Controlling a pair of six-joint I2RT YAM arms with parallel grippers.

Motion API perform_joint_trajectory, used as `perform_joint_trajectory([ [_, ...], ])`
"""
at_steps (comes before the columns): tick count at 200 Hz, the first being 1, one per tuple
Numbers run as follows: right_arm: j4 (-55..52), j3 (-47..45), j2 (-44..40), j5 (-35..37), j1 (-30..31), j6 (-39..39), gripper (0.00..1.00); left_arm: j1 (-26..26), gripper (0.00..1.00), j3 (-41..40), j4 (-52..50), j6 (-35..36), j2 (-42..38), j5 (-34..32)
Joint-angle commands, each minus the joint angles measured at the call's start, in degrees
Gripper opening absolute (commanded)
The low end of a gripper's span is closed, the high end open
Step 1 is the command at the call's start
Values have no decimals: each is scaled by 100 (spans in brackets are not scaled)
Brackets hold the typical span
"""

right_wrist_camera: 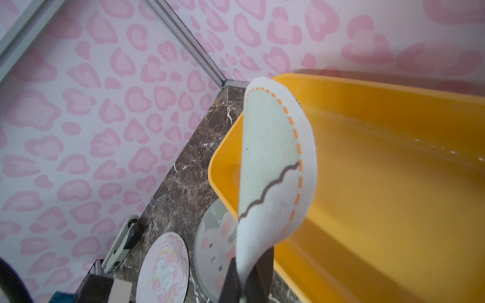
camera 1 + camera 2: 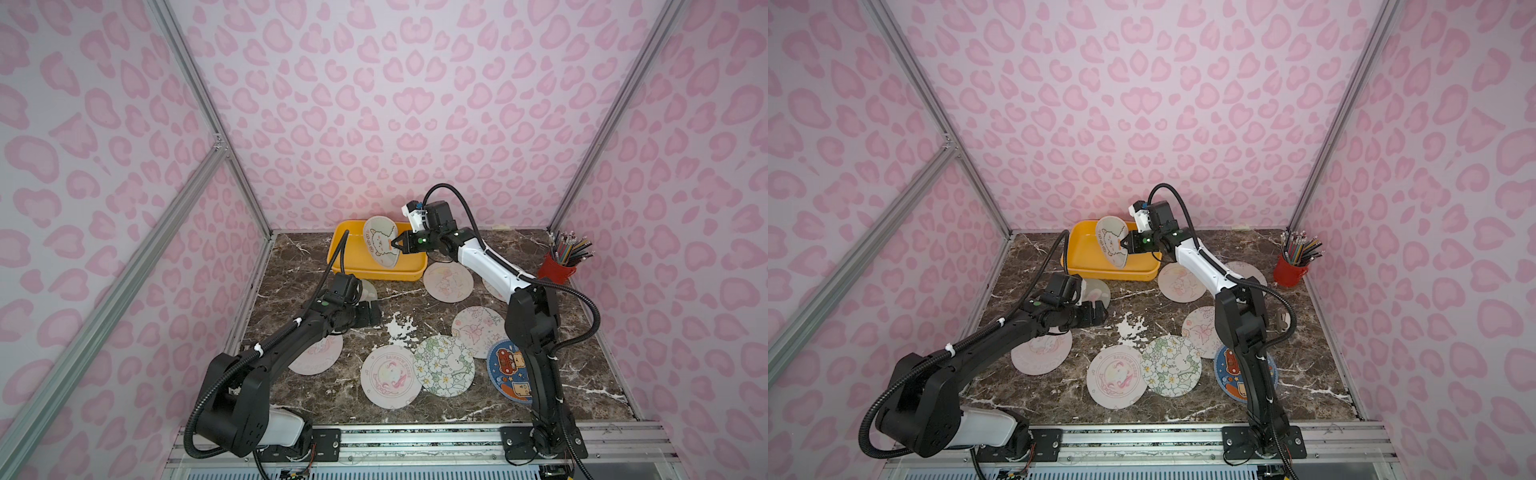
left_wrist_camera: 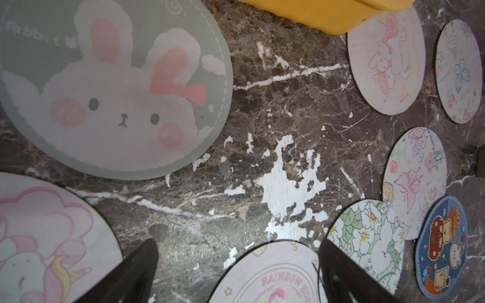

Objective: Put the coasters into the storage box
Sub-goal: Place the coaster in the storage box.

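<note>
Your right fingers (image 2: 397, 243) clenched a coaster (image 2: 379, 245) on edge over the box (image 2: 374, 273) (left fingers (image 2: 370, 312) gaped empty, near the box); you needed to tilt it flat and low before letting go.

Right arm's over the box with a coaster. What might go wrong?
The right gripper pinches the pale coaster by its edge, nearly upright over the storage box; released so, it may lean on a wall, not lie flat. The open left gripper is near the flat rabbit coaster, hard to pinch.
</note>
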Motion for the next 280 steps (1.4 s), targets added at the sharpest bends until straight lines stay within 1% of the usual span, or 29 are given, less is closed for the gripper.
perform_joint_trajectory([
  [1,104,507,494,-62,34,153,0,37,98,-115,9,79,-101,23],
  [49,-103,1652,1706,44,17,396,0,77,99,-241,-29,103,-150,27],
  [79,-507,2209,2204,581,-10,370,0,90,99,-260,-44,120,-150,1],
  [116,-757,2235,2299,1258,-18,222,0,92,100,-243,-43,111,-90,-26],
  [123,-812,2239,2302,1352,-23,173,9,94,100,-243,-41,103,-74,-26],
  [136,-948,2263,2288,1526,-36,52,34,94,100,-258,-53,86,-51,-32],
  [141,-988,2259,2280,1581,-32,4,42,89,100,-263,-59,80,-45,-46],
  [149,-1041,2260,2243,1677,-29,-59,50,93,100,-262,-85,68,-38,-81],
  [161,-1082,2231,2157,1791,-25,-157,57,94,100,-282,-120,67,-44,-132],
  [186,-968,1961,1860,2009,-15,-229,63,92,100,-341,-171,50,-97,-213],
  [226,-745,1398,1337,2073,-5,-246,66,93,100,-332,-176,2,-105,-292],
  [241,-832,1247,1177,1972,-1,-247,67,94,100,-294,-200,22,-98,-311],
  [263,-1067,998,942,1679,16,-254,67,124,100,-151,-346,216,-61,-579],
  [280,-985,414,578,1469,97,-274,68,314,100,66,-446,405,52,-590],
])
